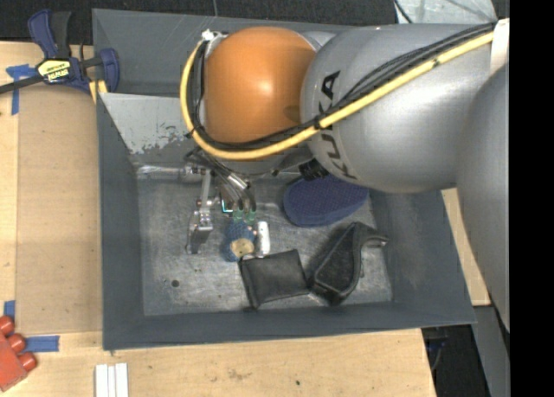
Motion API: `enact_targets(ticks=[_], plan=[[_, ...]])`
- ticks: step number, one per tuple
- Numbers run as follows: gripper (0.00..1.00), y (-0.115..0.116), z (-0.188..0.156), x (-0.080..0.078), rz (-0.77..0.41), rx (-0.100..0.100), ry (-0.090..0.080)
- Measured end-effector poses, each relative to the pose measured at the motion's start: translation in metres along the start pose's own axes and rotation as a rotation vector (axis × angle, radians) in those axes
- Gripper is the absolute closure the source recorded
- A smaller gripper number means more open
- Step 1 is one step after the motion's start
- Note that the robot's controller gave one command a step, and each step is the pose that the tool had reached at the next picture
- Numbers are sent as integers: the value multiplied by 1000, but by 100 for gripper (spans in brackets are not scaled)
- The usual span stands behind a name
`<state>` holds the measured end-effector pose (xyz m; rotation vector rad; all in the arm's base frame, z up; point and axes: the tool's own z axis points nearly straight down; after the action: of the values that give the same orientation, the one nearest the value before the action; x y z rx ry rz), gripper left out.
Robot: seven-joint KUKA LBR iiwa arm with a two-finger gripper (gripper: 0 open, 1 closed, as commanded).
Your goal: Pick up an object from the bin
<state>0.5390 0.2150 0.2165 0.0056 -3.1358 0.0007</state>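
Claw hung wide open low in the middle of the grey bin, gripping nothing, its fingers either side of a small blue thing with a tan end, just beside a black square pouch.

Bare bin floor at left; black flat pad, dark pouch and blue disc crowding the right.

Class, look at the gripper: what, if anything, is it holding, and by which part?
Nothing is visibly held. The gripper stands open low in the bin, a small blue thing lying unclamped between its fingers.
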Motion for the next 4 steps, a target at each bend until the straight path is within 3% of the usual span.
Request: enact_targets(ticks=[1, 2, 3, 4], plan=[[0, -66, 72, 16, -109, 4, 0], [0, -127, 136, 5, -320, 2, -6], [100, -124, 134, 4, -321, 0, -9], [100, -132, 138, 4, -544, -4, -37]])
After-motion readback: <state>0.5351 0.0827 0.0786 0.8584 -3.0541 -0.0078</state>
